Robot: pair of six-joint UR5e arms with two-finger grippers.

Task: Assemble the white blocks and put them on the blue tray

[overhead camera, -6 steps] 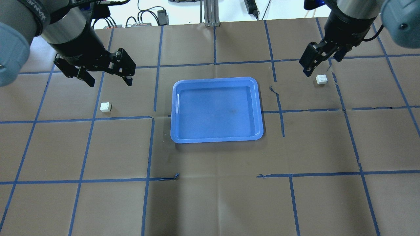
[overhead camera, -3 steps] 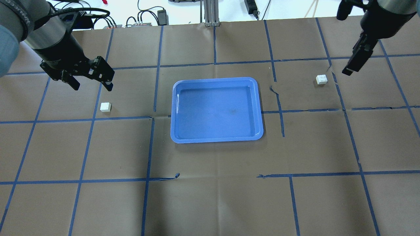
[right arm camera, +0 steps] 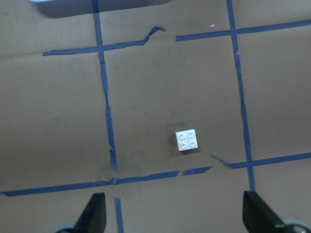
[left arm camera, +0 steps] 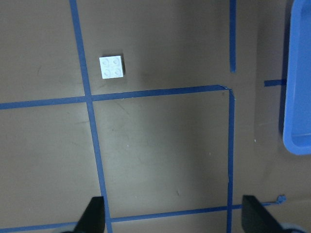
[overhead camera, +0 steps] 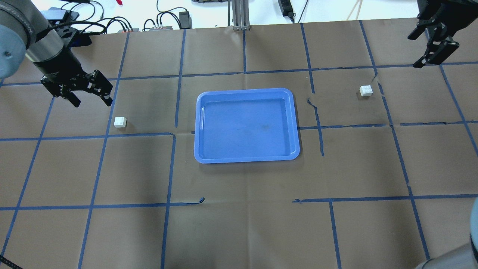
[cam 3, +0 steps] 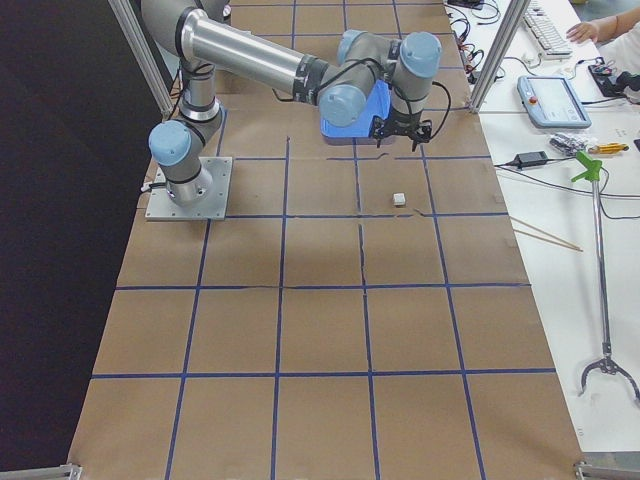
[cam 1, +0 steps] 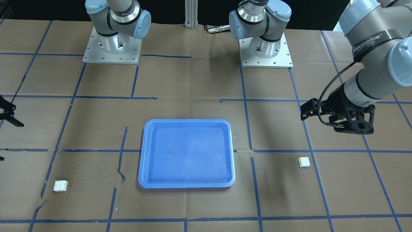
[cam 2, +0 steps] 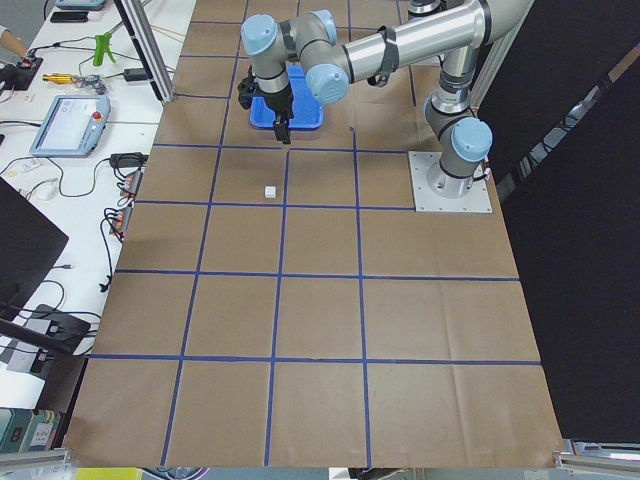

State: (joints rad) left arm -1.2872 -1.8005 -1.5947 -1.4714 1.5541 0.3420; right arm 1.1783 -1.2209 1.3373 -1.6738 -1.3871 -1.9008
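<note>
The blue tray [overhead camera: 197, 123] lies empty at the table's middle. One white block [overhead camera: 120, 122] lies left of it and also shows in the left wrist view [left arm camera: 112, 67]. A second white block [overhead camera: 366, 90] lies to the tray's right and shows in the right wrist view [right arm camera: 187, 140]. My left gripper [overhead camera: 92, 102] is open and empty, above the table, left of and behind the left block. My right gripper [overhead camera: 412, 51] is open and empty, high at the far right, behind the right block. Both blocks stand alone, studs up.
Brown paper with a blue tape grid covers the table [overhead camera: 246, 231]. Cables and power bricks [overhead camera: 164, 22] lie past the far edge. The two arm bases [cam 1: 111, 48] stand at the robot's side. The tray's edge [left arm camera: 299, 97] shows in the left wrist view.
Both grippers have moved outward: the left to the left, the right to the right and back, away from its block. Both stayed open. The blocks and tray have not moved.
</note>
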